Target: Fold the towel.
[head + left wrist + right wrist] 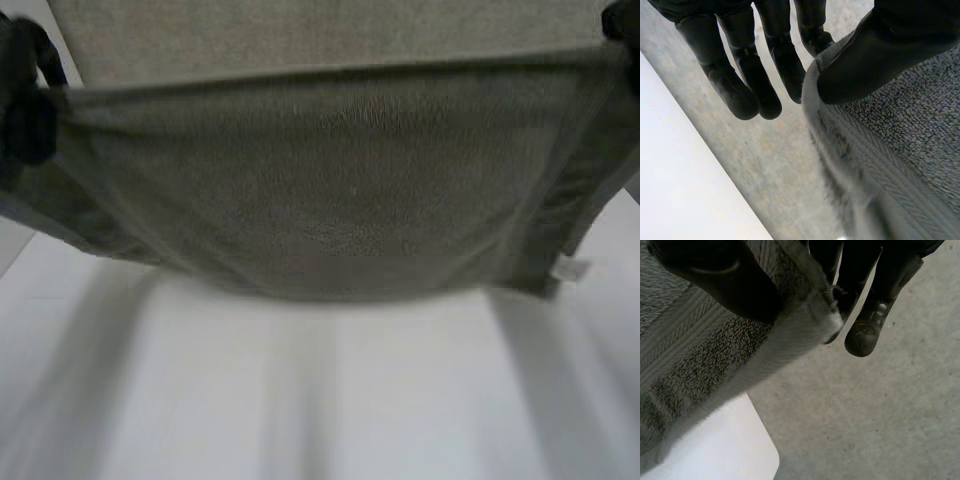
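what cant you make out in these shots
- Head view: table under the raised towel, hidden by the cloth.
- Head view: right hand, cut off at the corner.
- Head view: white tag on the towel, too small to read.
- Left wrist view: left hand fingertip behind the towel's corner, opposite the thumb.

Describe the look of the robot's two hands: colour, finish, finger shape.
Both are matte black. The left hand has thick, rounded fingers built in sections, with blunt tips and a broad, smooth thumb. The right hand looks alike; one fingertip pad carries a faint circular mark.
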Tool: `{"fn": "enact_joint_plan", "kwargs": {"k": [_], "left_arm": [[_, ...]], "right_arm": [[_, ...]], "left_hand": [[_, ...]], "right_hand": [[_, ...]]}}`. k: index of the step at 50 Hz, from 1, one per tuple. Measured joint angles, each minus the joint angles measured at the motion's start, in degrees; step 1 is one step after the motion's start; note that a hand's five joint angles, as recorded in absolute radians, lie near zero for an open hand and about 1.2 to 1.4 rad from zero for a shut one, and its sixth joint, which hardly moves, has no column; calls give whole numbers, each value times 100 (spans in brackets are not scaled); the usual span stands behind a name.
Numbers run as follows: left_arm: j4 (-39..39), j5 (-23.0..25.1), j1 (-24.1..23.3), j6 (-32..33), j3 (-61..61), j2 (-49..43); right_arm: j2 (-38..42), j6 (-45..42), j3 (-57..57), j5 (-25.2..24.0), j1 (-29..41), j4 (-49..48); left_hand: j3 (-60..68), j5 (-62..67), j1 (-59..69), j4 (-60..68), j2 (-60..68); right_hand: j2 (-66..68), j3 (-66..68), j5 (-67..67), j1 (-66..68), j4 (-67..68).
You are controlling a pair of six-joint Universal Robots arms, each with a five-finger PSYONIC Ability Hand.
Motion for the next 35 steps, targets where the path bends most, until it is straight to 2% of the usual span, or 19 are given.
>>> {"fn": "enact_joint_plan", "kwargs": {"k": [5,11,15,18,23,28,32,35], "left_arm": [[-298,28,20,69,518,-348],[-387,47,-20,531,1104,-1857],[-386,22,-175,1052,1697,-3009],[-380,-5,-357,1532,2387,-3863],[-326,-29,-515,1893,3505,-4482],[-90,-38,-586,1689,4686,-4557],[214,-49,-578,1089,5443,-4355],[329,-48,-547,617,5682,-4202]], "right_arm": [[664,-109,-558,-146,-44,707],[1872,-442,-782,-113,31,1081],[2694,-578,-1103,-17,144,1068],[3465,-586,-1749,196,276,909],[4117,-442,-2932,613,424,262],[4179,-46,-3673,883,523,-1101],[3637,378,-3569,927,564,-2179],[3191,574,-3239,864,565,-2551]], "left_hand": [[1,0,0,0,0],[2,0,0,0,0],[3,0,0,0,0],[4,0,0,0,0],[6,0,0,0,0],[9,0,0,0,0],[10,0,53,0,0],[11,0,53,0,0]], "right_hand": [[0,22,0,0,0],[0,29,0,0,0],[0,29,22,0,0],[0,29,27,0,0],[0,29,27,0,0],[0,29,28,0,0],[0,29,28,0,0],[0,29,28,0,0]]}}
